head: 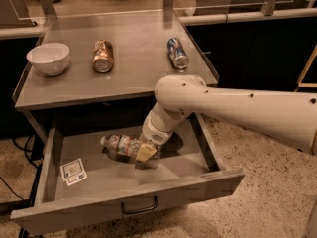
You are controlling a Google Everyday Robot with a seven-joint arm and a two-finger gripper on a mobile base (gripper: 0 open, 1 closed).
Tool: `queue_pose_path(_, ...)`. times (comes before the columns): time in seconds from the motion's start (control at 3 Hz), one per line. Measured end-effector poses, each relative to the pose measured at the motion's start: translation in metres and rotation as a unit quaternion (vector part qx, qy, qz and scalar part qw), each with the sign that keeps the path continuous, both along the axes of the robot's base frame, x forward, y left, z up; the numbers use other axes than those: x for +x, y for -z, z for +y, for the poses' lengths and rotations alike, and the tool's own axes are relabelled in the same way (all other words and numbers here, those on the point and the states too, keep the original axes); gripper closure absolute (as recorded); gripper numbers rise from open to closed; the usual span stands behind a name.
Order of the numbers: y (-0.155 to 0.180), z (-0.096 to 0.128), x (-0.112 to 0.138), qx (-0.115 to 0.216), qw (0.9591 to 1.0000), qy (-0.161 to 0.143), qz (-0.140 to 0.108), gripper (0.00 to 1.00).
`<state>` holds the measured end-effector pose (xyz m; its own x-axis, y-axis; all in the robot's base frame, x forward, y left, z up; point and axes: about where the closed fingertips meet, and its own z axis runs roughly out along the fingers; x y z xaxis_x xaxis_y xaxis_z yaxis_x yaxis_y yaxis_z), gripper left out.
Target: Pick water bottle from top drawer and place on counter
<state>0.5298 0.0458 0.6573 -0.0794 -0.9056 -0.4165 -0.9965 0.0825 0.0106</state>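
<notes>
The water bottle (120, 145) is clear with a white cap and a coloured label band. It is on its side in the open top drawer (99, 175), cap pointing left. My gripper (146, 152) reaches down into the drawer from the right and is closed around the bottle's base end; one yellowish finger pad (144, 152) shows in front of it. A shadow lies under the bottle. The counter (133, 73) is the grey table top directly above the drawer.
On the counter stand a white bowl (48, 58) at the left, a gold can (103, 56) lying in the middle and a blue-silver can (177, 52) lying at the right. A white marked card (73, 171) lies in the drawer's front left. The black pull handle (139, 206) is on the drawer front.
</notes>
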Motion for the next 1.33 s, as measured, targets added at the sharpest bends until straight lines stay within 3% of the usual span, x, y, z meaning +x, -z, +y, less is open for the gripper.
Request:
queue_pose_path(0.67,-0.065,-0.015,-0.018,0.006,0.9995,0.01,-0.031,1.0)
queue_pose_path(1.33,-0.081,-0.015,-0.012,0.009,0.9991,0.016,-0.038,1.0)
